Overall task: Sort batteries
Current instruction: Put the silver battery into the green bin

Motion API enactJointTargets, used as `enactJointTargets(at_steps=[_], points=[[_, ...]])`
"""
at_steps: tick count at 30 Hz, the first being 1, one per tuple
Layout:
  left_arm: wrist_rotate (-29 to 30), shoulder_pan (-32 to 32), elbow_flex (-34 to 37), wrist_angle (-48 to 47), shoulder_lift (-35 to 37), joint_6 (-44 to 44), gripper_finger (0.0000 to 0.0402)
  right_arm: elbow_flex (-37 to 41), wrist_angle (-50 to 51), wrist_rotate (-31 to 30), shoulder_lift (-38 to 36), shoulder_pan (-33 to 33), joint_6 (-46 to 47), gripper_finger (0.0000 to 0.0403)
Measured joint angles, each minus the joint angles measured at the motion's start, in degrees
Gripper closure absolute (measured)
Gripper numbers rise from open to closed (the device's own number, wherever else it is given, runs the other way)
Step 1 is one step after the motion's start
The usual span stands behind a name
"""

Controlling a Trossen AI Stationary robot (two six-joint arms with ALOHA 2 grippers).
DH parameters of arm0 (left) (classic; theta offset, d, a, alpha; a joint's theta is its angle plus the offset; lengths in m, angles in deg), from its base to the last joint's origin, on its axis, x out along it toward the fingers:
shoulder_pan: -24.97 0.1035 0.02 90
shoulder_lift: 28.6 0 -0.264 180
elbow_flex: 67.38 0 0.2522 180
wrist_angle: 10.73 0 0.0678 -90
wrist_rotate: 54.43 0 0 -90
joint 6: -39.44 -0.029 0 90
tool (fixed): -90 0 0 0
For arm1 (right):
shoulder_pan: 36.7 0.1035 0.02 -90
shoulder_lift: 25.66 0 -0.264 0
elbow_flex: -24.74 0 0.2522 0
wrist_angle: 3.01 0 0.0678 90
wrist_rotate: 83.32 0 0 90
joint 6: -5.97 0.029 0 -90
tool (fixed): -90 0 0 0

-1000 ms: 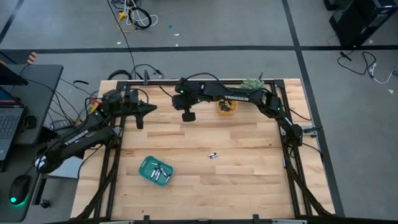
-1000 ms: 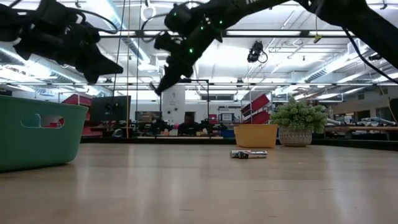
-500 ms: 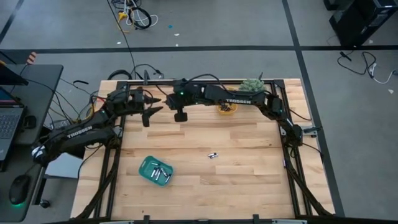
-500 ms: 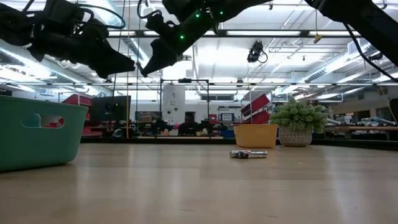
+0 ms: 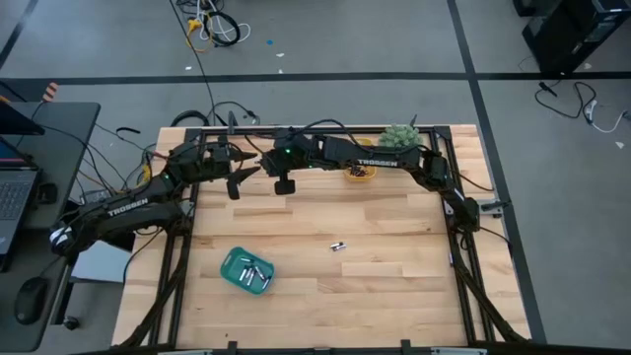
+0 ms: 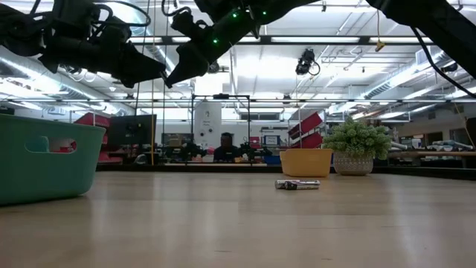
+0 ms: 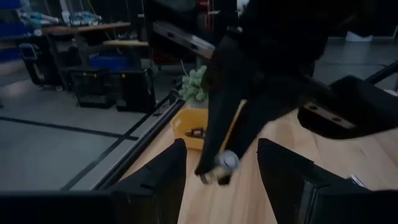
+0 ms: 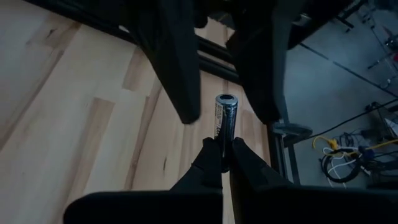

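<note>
Right gripper (image 8: 225, 163) pinching a silvery battery (image 8: 224, 118) by its lower end, fingers closed tight on it, the cell standing out beyond the fingertips. Hanging above the far-left part of the wooden table (image 5: 394, 286), tip to tip with the left gripper (image 5: 240, 176). Left gripper standing wide, its two dark fingers (image 7: 283, 174) spread on either side of the held battery (image 7: 227, 162), not yet closing on it and apart from it in the left wrist view. Both grippers raised well clear of the tabletop in the low view, right gripper (image 6: 178, 68) just beside the left one (image 6: 152, 73).

Lying farther out, near the middle of the table, two more batteries (image 5: 337, 247) side by side, also showing in the low view (image 6: 298, 184). Sitting toward the near-left, a teal tray (image 5: 231, 272) with several batteries inside (image 5: 252, 276). Resting at the far edge, a yellow tray (image 5: 360, 173) with dark cells in it, and just beside it a small green plant (image 5: 398, 134).
</note>
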Motion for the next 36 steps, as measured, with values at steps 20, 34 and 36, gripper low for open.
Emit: enactJointTargets(at_steps=[20,34,36], points=[[0.23,0.01,-0.04,3.98,-2.79,-1.39,0.0372,0.0,-1.11,0.09,0.02,0.13,0.45,0.0399],[2.13,-0.02,-0.05,6.17,0.41,5.19,0.0391,-0.07,7.92,-2.37,-1.65,0.17,2.33,0.0323],[1.89,-0.69,-0.07,5.11,2.19,7.09,0.0391,-0.07,11.72,-2.4,-2.89,0.02,3.75,0.0319]])
